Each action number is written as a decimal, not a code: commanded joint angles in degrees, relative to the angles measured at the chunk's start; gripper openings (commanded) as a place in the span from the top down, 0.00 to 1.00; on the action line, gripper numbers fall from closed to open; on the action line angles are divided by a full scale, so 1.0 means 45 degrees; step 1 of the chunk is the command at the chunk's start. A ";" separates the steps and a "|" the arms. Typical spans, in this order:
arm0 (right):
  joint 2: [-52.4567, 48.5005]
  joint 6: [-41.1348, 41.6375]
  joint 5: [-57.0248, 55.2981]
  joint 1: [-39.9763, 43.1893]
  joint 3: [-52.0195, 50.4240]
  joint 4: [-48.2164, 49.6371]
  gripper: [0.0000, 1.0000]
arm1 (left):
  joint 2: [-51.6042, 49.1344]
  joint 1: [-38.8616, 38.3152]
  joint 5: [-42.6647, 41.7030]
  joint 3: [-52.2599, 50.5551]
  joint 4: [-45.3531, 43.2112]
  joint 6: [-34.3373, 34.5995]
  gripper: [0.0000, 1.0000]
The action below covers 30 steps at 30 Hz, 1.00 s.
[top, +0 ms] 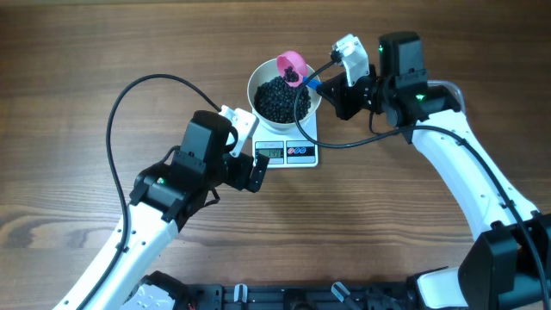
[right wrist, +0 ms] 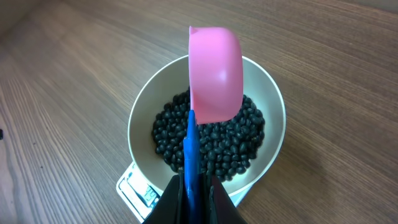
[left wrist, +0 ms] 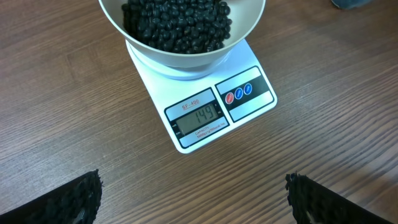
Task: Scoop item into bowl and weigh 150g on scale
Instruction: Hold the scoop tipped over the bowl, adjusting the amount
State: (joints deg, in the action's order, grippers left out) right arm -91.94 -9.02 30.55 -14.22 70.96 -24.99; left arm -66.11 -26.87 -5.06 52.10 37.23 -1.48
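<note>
Gripped the handle (right wrist: 189, 149) of the scoop (right wrist: 214, 74) in closed right fingers (right wrist: 169, 205) above the bowl (right wrist: 140, 112) of beans (left wrist: 177, 25) on the scale (left wrist: 249, 102), left fingers (left wrist: 74, 199) spread empty over the worktop (left wrist: 62, 93), and, with the display (left wrist: 199, 117) at 149, risked overshooting by tipping too many in at once.

Left arm (top: 129, 245), lower left of the scale (top: 293, 153):
- white tapered link, boxy black joint housings
- small green light (top: 161, 182)
- white camera block (top: 237, 120) near the wrist
- thin black left cable (top: 112, 129) in a wide loop

Right arm (top: 465, 172), right of the scale:
- same white link and black housings
- green lamp (top: 420, 96)
- black right cable (top: 344, 144)

Left gripper (left wrist: 193, 179): black fingers (left wrist: 78, 199) with ribbed pads.

Right gripper (right wrist: 194, 186): black fingers.
</note>
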 commanded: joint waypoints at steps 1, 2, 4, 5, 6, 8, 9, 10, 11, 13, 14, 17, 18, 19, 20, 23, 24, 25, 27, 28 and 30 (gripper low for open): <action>-0.0073 0.0097 0.0325 -0.0019 0.0058 0.0083 0.96 | 0.0117 0.0000 -0.0151 0.0015 -0.0034 -0.0248 0.00; -0.0073 0.0097 0.0325 -0.0019 0.0063 0.0083 0.96 | 0.0117 0.0000 -0.0151 0.0015 -0.0039 -0.0248 0.00; -0.0073 0.0092 0.0325 -0.0019 0.0058 0.0083 0.96 | 0.0117 0.0000 -0.0151 0.0015 -0.0039 -0.0248 0.00; -0.0078 0.0049 0.0325 -0.0019 0.0058 0.0083 0.96 | 0.0117 0.0000 -0.0151 0.0015 -0.0039 -0.0248 0.00; -0.0078 -0.0063 0.0311 -0.0019 0.0063 0.0083 0.96 | 0.0117 0.0000 -0.0151 0.0015 -0.0039 -0.0248 0.00; -0.0087 -0.1069 0.0155 -0.0019 0.0058 0.0034 0.96 | 0.0117 0.0000 -0.0151 0.0015 -0.0039 -0.0248 0.00; -0.0087 -0.1613 -0.0092 -0.0019 0.0063 0.0019 0.96 | 0.0117 0.0000 -0.0151 0.0015 -0.0039 -0.0248 0.00; -0.0087 -0.1700 -0.0389 -0.0019 0.0058 0.0053 0.96 | 0.0117 0.0000 -0.0151 0.0015 -0.0039 -0.0248 0.00; -0.0087 -0.1632 -0.0529 -0.0019 0.0058 0.0078 0.96 | 0.0117 0.0000 -0.0151 0.0015 -0.0039 -0.0248 0.00; -0.0087 -0.1540 -0.0544 -0.0019 0.0063 0.0083 0.96 | 0.0117 0.0000 -0.0146 0.0015 -0.0039 -0.0248 0.00; -0.0087 -0.1112 -0.0539 -0.0019 0.0063 0.0121 0.96 | 0.0117 0.0000 -0.0151 0.0015 -0.0039 -0.0248 0.00; -0.0097 -0.1676 -0.0087 -0.0092 0.0058 -0.0053 0.96 | 0.0117 0.0000 -0.0151 0.0015 -0.0039 -0.0248 0.00; -0.0097 -0.1535 -0.0209 -0.0087 0.0058 0.0034 0.96 | 0.0117 0.0000 -0.0151 0.0015 -0.0039 -0.0248 0.00; -0.0097 -0.1098 -0.0209 -0.0087 0.0058 0.0097 0.96 | 0.0117 0.0000 -0.0151 0.0015 -0.0039 -0.0248 0.00; -0.0097 -0.0481 -0.0204 -0.0087 0.0058 0.0146 0.96 | 0.0117 0.0000 -0.0151 0.0015 -0.0034 -0.0248 0.00; -0.0097 0.0423 -0.0204 -0.0087 0.0063 0.0155 0.96 | 0.0117 0.0000 -0.0151 0.0015 -0.0039 -0.0248 0.00; -0.0097 0.0427 -0.0199 -0.0087 0.0058 0.0155 0.96 | 0.0117 0.0000 -0.0151 0.0015 -0.0034 -0.0248 0.00; -0.0097 0.0423 -0.0199 -0.0087 0.0058 0.0155 0.96 | 0.0117 0.0000 -0.0151 0.0015 -0.0039 -0.0248 0.00; -0.0097 0.0423 -0.0199 -0.0087 0.0058 0.0155 0.96 | 0.0117 0.0000 -0.0151 0.0015 -0.0034 -0.0248 0.00; -0.0097 0.0427 -0.0204 -0.0087 0.0063 0.0155 0.96 | 0.0117 0.0000 -0.0151 0.0015 -0.0039 -0.0248 0.00; -0.0097 0.0427 -0.0204 -0.0087 0.0058 0.0155 0.96 | 0.0117 0.0000 -0.0146 0.0015 -0.0034 -0.0248 0.00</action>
State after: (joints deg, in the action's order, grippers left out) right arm -91.92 -8.21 29.08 -14.22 70.96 -24.60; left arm -66.11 -26.87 -5.06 52.10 37.23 -1.48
